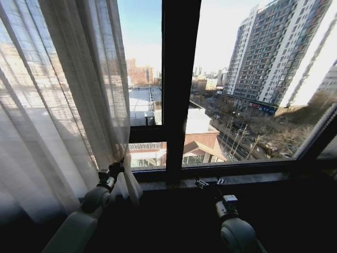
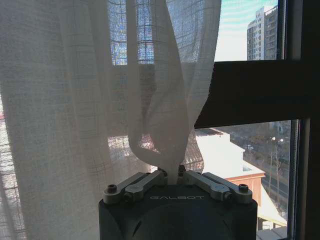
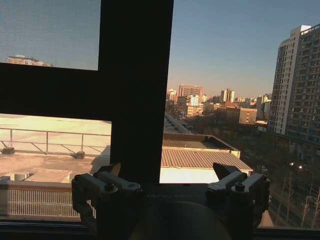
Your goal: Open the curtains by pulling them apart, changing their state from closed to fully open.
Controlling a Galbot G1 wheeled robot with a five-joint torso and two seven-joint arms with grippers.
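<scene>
A sheer white pleated curtain [image 1: 63,105] hangs over the left part of the window, its inner edge gathered into a bunch low down. My left gripper [image 1: 118,168] is shut on that bunched edge just above the sill. In the left wrist view the fabric of the curtain [image 2: 100,100] rises in a twisted fold straight out of the closed left gripper [image 2: 170,173]. My right gripper [image 1: 209,183] sits low at the sill, right of the centre bar. It is open in the right wrist view [image 3: 167,172], holding nothing.
A dark vertical window frame bar [image 1: 179,79] stands in the middle, with a crossbar and a dark sill [image 1: 253,176] below. The glass right of the curtain is uncovered and shows city buildings outside. A slanted dark bar [image 1: 321,137] crosses the far right.
</scene>
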